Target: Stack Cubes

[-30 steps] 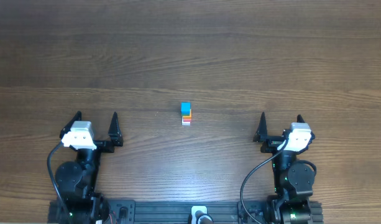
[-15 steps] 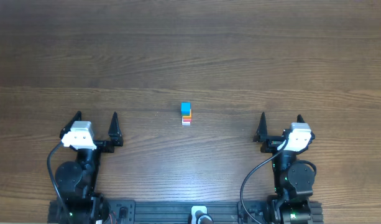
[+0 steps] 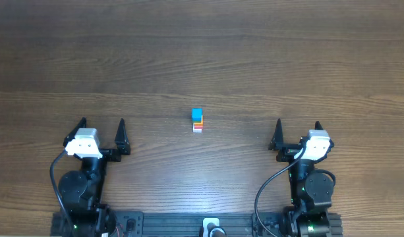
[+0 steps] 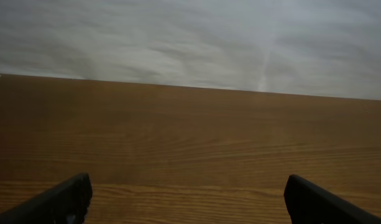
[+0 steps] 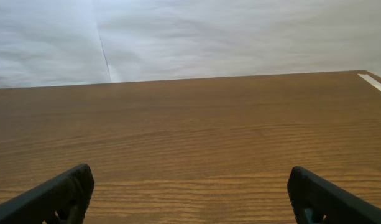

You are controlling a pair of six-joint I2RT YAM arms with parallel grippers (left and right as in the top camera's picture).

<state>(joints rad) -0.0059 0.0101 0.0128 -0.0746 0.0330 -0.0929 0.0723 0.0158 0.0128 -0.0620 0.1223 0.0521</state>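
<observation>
Stack (image 3: 198, 121): coloured cubes set one on another, upright, at about the centre of the table (image 3: 202, 52), midway between its left and right edges.
Top cube (image 3: 197, 114): blue, seated squarely on the cube under it.
Second cube (image 3: 198, 121): orange, directly below the blue one.
Base cube (image 3: 198, 130): white, resting on the table surface.
Band between orange and white: reddish; whether it is a separate cube cannot be told.
Contact: neither gripper touches the stack; both are well apart from it.
Left gripper (image 3: 102, 122): jaws spread wide with nothing between them, left of the stack and nearer the table's front edge.
Left fingers (image 4: 61, 200): black, apart, with bare wood showing between them.
Right gripper (image 3: 298, 123): jaws spread wide with nothing between them, right of the stack and nearer the table's front edge.
Right fingers (image 5: 58, 196): black, apart, with bare wood showing between them.
Symmetry: the two grippers sit at about the same distance from the front edge, with the stack between them and farther back.
Table: dark wood grain running left to right.
Strip (image 5: 375, 84): white, lying along the table's edge in the right wrist view.
Backdrop (image 4: 190, 37): pale sheet rising behind the table's far edge.
Rail (image 3: 155, 220): black, along the front edge, carrying both arm bases.
</observation>
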